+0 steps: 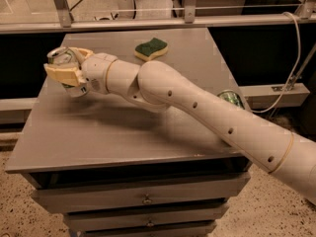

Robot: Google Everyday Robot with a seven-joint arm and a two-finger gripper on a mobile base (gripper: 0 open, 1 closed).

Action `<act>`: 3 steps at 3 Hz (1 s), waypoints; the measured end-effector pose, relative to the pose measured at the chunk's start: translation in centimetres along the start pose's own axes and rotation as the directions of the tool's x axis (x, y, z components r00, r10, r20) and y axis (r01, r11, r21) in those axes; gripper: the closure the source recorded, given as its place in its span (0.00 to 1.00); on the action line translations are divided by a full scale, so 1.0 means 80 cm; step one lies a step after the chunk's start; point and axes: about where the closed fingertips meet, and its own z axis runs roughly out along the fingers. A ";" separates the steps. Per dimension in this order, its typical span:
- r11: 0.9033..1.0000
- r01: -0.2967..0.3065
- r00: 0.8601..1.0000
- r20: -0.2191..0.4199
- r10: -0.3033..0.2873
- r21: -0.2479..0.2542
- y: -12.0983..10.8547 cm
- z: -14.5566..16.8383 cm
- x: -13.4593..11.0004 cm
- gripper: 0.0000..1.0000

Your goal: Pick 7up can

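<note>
The 7up can [61,58], silver-white with a shiny top, is held at the table's left side, tilted and a little above the grey tabletop [98,132]. My gripper [67,67] is shut on it, with one cream finger [64,75] across the can's front and the other behind it. The can's lower end [77,90] sticks out below the finger. My white arm reaches across the table from the lower right.
A darker green patterned can [231,98] lies near the table's right edge, mostly hidden behind my arm. A green and yellow sponge [151,49] sits at the back middle. Drawers are below the tabletop. A metal rail runs behind the table.
</note>
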 end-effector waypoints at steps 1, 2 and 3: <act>0.999 -0.028 1.000 -0.013 0.028 0.017 0.003 0.001 0.020 1.00; 0.999 -0.045 0.998 -0.033 0.046 0.030 0.007 -0.005 0.030 1.00; 0.996 -0.070 0.997 -0.032 0.072 0.052 0.012 -0.012 0.041 0.87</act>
